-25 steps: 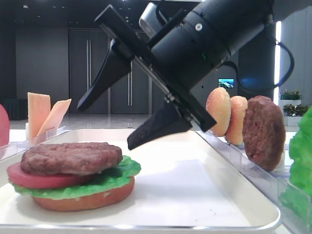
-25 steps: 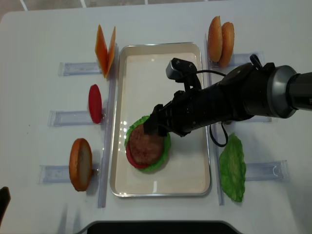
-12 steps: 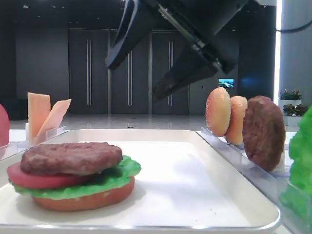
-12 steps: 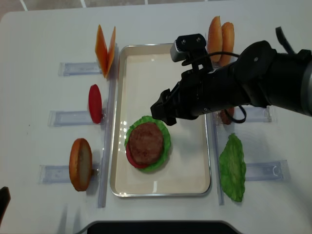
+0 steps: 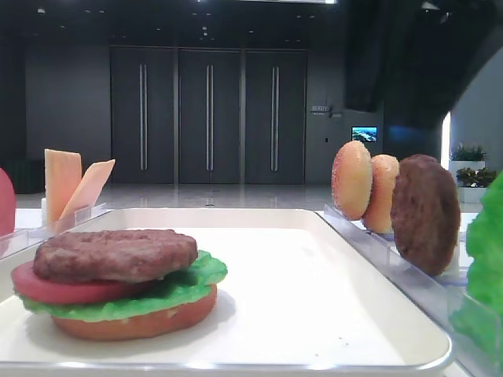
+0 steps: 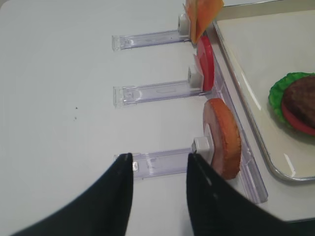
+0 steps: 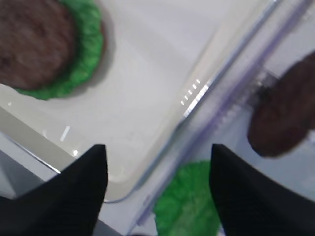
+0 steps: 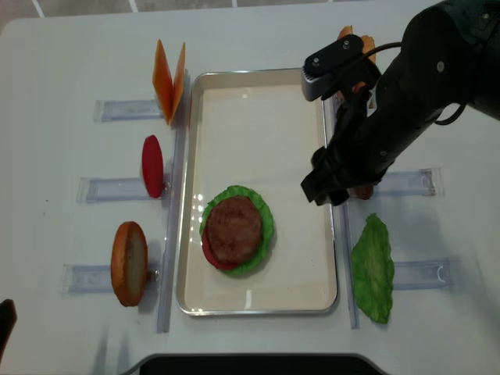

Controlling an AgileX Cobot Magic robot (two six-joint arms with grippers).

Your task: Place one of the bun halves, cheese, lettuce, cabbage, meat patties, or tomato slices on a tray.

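Tray [image 8: 195, 297] set lengthwise at centre of white table [image 8: 62, 62]; rim intact. Stack on tray, nearer its left rim, bottom to top: bun half [image 5: 134, 322], lettuce leaf [image 8: 267, 226], tomato slice [image 5: 55, 289], meat patty [image 8: 233, 230]. Patty flat on top, slightly off-centre on the tomato.

Left of tray, upright in clear racks [image 8: 109, 189]: two cheese slices [image 8: 168, 78] leaning together at the far end, one spare tomato slice [image 8: 152, 166] mid-way, one spare bun half [image 8: 129, 263] nearest the camera edge. Right of tray: two more bun halves [image 5: 365, 188] on edge, a second patty [image 5: 424, 212] on edge, partly hidden overhead by the arm, and a second lettuce leaf [image 8: 372, 269] in the near rack.

Right gripper [image 8: 326, 187] above the tray's right rim, fingers [image 7: 64, 196] spread wide with nothing between them; second patty and second lettuce visible below in the wrist view. Left gripper [image 6: 157, 196] over bare table beside the near left rack, fingers parted, nothing held.
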